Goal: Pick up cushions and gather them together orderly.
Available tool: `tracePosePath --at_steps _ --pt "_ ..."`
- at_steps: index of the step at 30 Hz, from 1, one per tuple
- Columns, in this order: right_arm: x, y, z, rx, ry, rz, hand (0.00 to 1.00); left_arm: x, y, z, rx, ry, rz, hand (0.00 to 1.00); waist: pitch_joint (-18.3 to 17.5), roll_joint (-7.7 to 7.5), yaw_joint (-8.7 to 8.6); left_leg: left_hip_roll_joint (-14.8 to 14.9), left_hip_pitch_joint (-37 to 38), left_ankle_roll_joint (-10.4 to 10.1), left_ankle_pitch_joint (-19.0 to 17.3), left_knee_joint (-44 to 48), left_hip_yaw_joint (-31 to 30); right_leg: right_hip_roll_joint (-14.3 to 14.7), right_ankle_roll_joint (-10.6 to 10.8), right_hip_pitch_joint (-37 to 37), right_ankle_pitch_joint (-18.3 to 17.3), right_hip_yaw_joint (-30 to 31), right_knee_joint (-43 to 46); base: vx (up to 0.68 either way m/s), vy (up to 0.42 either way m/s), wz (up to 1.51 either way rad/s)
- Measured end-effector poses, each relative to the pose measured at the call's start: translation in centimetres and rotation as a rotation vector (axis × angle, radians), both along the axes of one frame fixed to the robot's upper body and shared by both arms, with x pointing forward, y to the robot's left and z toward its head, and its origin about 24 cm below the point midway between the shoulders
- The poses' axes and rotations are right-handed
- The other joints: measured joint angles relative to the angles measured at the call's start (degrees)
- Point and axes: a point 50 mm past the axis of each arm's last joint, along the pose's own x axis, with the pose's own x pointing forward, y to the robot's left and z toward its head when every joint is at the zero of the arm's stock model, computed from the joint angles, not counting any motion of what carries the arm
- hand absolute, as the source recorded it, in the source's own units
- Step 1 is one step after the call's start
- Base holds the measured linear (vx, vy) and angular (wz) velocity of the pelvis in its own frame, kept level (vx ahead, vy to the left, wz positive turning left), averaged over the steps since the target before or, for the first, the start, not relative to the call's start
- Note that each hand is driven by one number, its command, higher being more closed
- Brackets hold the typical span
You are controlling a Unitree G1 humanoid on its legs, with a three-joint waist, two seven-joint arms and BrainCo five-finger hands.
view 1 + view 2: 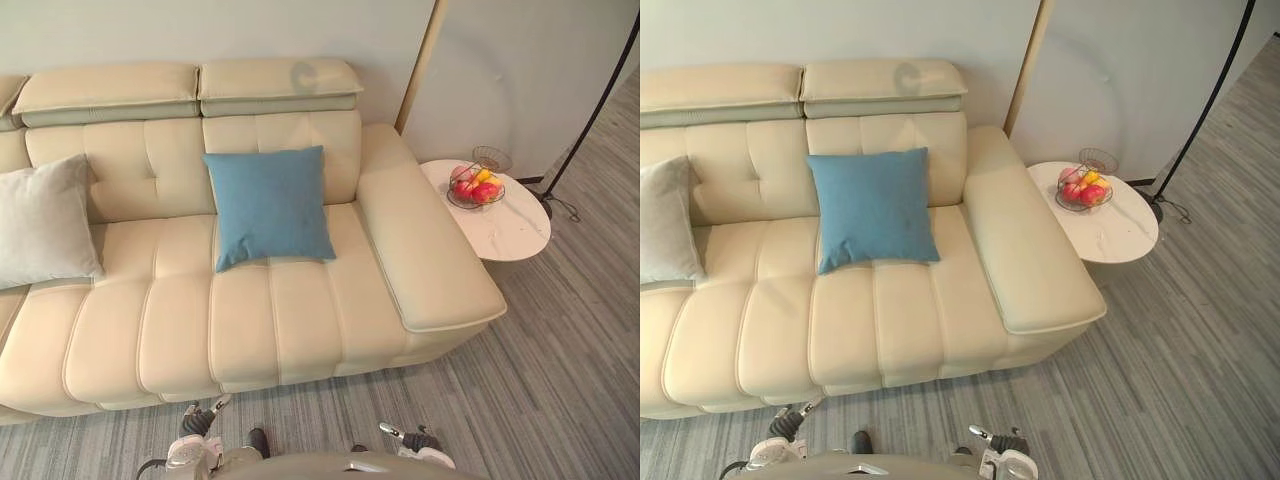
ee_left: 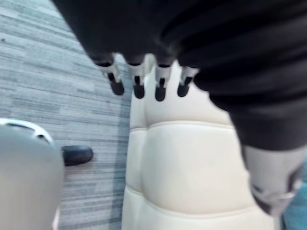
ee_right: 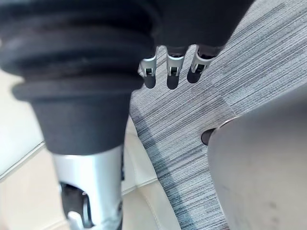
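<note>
While both hands hung low before the front edge of the sofa (image 1: 250,320), neither held anything.

Left hand (image 1: 200,420): low over the floor (image 1: 560,380), near the sofa's front edge. Fingers (image 2: 137,86) were straight and relaxed, with the thumb apart. They were empty, and the cream front of the seat lay just past them.

Right hand (image 1: 418,440): also low by the front edge, further toward the armrest (image 1: 420,250) end. Fingers (image 3: 171,79) were straight, loosely side by side and closed on nothing, with grey striped floor beyond them.

Blue cushion (image 1: 268,205): square, with its lower edge on the seat. It leaned against the sofa's back toward the right end, near the armrest, with a strip of seat between.

Grey cushion (image 1: 42,222): at the left end of the visible seat, also propped against the back and cut off by the view's edge. It stood well apart from the blue cushion, with bare seat between them.

Sofa: cream and padded in panels, with two headrests (image 1: 190,90) along the top of the back and a broad armrest at the right end.

Worktop (image 1: 510,230): round and white, just beside the armrest at the sofa's back right corner. A wire basket (image 1: 475,188) of red and yellow fruit stood toward its back edge, with a smaller wire bowl (image 1: 492,157) just behind it.

Lamp pole (image 1: 590,115): thin and black, slanting up from the floor beyond the worktop.
</note>
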Motion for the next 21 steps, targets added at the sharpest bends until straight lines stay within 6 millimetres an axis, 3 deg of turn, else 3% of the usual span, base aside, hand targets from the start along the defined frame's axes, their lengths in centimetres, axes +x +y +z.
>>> tracePosePath --at_steps 2,6,7,21 --pt "0.1 -0.1 0.0 0.001 0.006 0.002 0.00 -0.1 0.0 -0.2 -0.010 0.013 -0.007 0.00 -0.06 0.26 -0.10 -0.03 1.05 1.08 1.29 -0.55 -0.54 0.37 0.53 1.34 0.41 0.07 -0.94 0.08 -0.015 -0.02" --pt "0.2 0.1 -0.2 0.011 0.017 0.005 0.00 -0.2 0.2 -0.1 -0.008 0.014 -0.011 0.00 0.03 -0.01 -0.11 -0.02 2.24 1.25 1.30 -0.54 -1.29 0.69 0.71 3.34 1.07 -0.07 -2.21 0.08 -0.023 0.01" --pt "1.3 -0.7 0.0 -0.005 0.014 0.023 0.00 -0.2 0.6 -0.1 0.021 0.029 -0.069 0.00 1.61 0.80 -1.10 -0.03 5.37 0.83 -0.25 -0.66 -3.18 1.21 0.47 6.70 0.90 1.44 -4.24 0.00 0.000 0.00" --pt "0.7 -0.7 -0.2 0.021 0.019 -0.029 0.00 0.3 0.2 -0.1 0.012 0.024 -0.129 0.00 1.85 1.25 -1.46 0.15 3.32 0.36 -0.57 -0.64 -3.98 1.19 0.95 5.80 0.91 -0.11 -5.13 0.01 -0.008 0.04"
